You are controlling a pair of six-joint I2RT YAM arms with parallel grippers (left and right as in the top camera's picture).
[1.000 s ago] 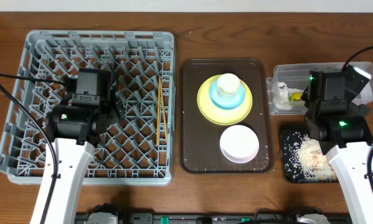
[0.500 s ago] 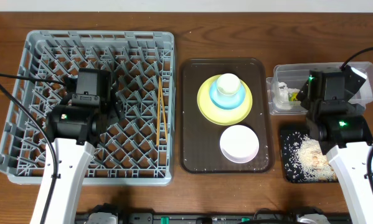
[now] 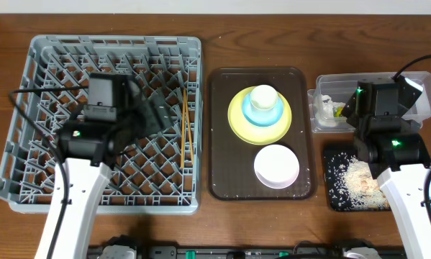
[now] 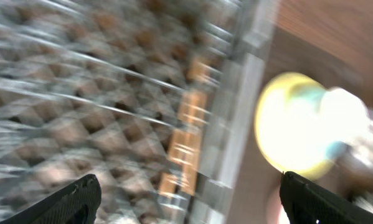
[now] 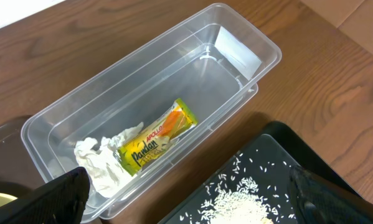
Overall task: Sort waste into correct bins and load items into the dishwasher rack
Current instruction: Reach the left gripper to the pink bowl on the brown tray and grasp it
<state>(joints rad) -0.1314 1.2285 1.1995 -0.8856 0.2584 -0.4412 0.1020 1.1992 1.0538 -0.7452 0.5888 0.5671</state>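
Swinging left gripper [image 3: 157,116] rightward over dishwasher rack [image 3: 114,44], right gripper [image 5: 186,205] unmoved

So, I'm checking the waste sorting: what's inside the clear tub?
A yellow-green wrapper and a crumpled white napkin lie together at one end of the tub; the rest looks bare. Anything under the napkin is hidden.

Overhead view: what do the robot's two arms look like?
The left arm and right arm are white tubes topped by black boxy joints with small green lights. A thin black cable loops from each. The left hand and right hand have black fingers.
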